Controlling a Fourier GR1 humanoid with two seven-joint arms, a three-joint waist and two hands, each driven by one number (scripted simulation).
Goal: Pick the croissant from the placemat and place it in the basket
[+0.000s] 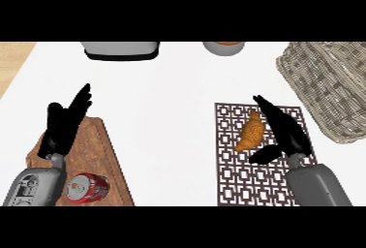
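White counter (172,101), tan strip (13,63) at left, placemat (236,184), basket (328,82)

left robot hand (63,127): fingers straight | right robot hand (286,131): fingers straight, thumb out

open: counter (172,121) between board (97,143) and placemat (236,184) | blocking: basket (328,82) right; grey appliance (120,49), cup (223,48) at far edge
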